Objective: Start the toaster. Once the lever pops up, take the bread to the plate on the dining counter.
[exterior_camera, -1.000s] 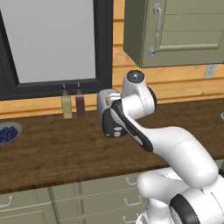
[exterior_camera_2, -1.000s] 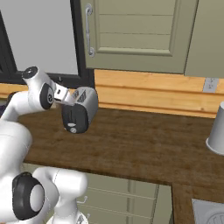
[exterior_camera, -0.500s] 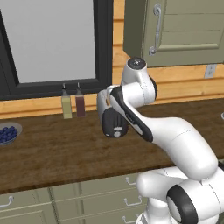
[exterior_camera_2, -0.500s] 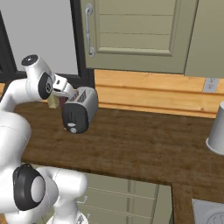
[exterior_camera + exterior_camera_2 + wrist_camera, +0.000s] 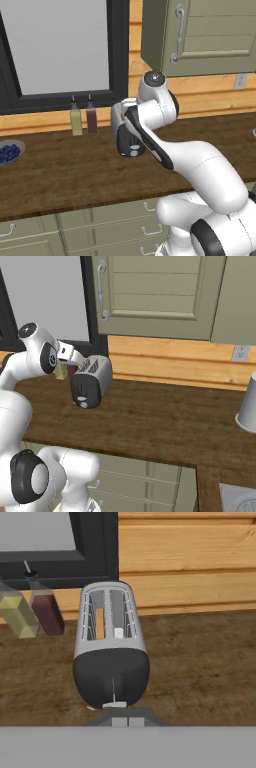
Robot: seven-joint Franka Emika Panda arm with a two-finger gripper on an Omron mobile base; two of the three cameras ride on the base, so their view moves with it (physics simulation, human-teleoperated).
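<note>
So I'm on the lever step right now. The toaster [image 5: 111,657] sits on the wooden table [image 5: 200,662] near the back wall, with two slim bottles [image 5: 32,609] just to its left, and the hand [image 5: 120,721] is parked right in front of its black panel with the fingers pinched fully together, holding nothing. In the hand view the lever [image 5: 114,704] is the little pale tab, and it looks to me like it's already low on the panel, almost directly above my fingertips. I can see the bread [image 5: 99,623] as a tan sliver down in the left slot.

My take on doing this well: closed fingers are the right tool here, since a blunt tip pushes a tab better than open fingers that could straddle it. I'd keep the tip centred on the tab and press straight along the slot, not inward, because the toaster is light-looking and could slide or tip toward the wall. Go slow and watch for the tab seating. The bottles are close on the left, so I wouldn't let the wrist drift that way. Then back off a little and wait for the pop.
</note>
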